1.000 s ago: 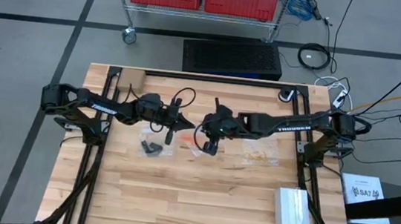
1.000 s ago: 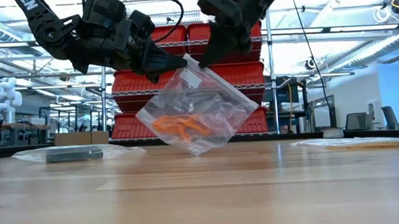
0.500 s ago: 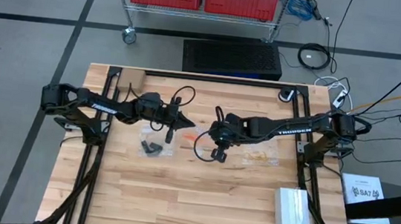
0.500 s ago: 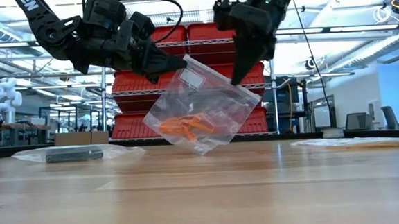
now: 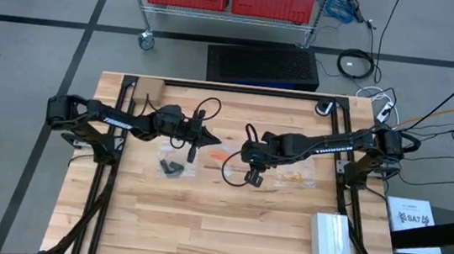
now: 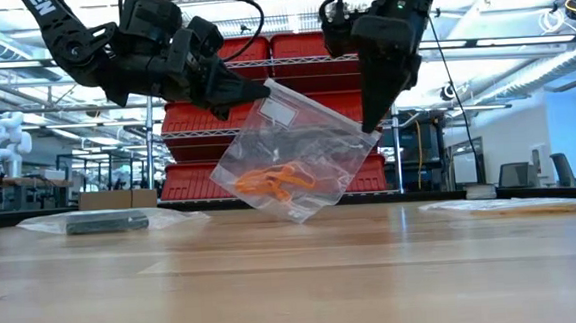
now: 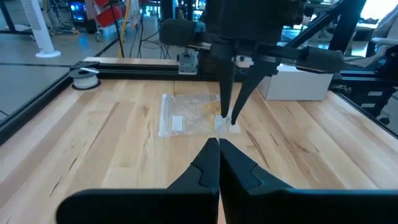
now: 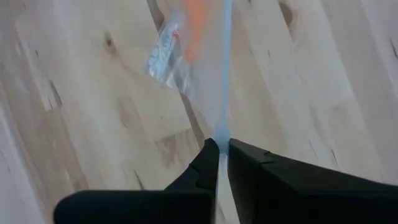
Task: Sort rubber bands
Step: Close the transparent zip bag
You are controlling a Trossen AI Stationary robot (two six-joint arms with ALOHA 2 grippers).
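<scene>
Our left pincer [image 6: 260,86] and right pincer [image 6: 370,124] each pinch the clear bag [image 6: 292,151] above the desk [image 6: 295,281]; uneven pulling could spill its orange rubber bands [image 6: 272,180].

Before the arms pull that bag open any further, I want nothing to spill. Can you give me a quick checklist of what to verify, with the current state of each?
1. Left hand pinching the upper corner of the clear bag: ok.
2. Right hand pinching the bag's opposite edge: ok.
3. Bag lifted off the table: its lowest corner sits near the wood; contact cannot tell.
4. Orange rubber bands inside, settled low in the bag: ok.
5. Bag mouth open or sealed: cannot tell.
6. Bag of black bands and bag of tan bands lying apart from the lifted bag: ok.
</scene>
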